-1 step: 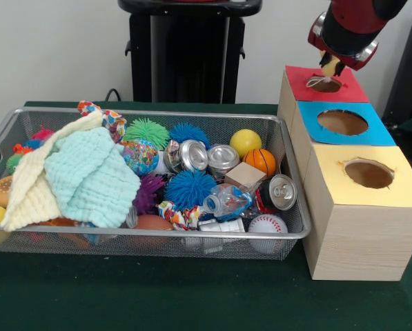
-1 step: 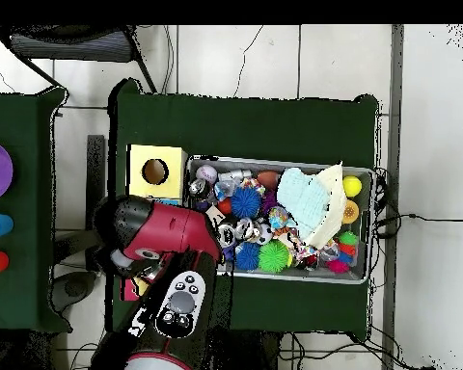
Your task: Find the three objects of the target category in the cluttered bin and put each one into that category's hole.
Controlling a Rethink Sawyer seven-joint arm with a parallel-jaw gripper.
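Gripper [image 1: 332, 67] pinching a small yellow object [image 1: 329, 66] just above the red hole [image 1: 324, 84] at the far end of the box row; judged best: centre over the opening before letting go.

Red and black arm [image 1: 350, 24] reaching down from above at the right in front view, wrist pointing downward. Gripper [image 1: 330, 67] low at the arm's end, small yellow item between the fingertips. In overhead view, arm [image 2: 163, 241] bent, covering the gripper.
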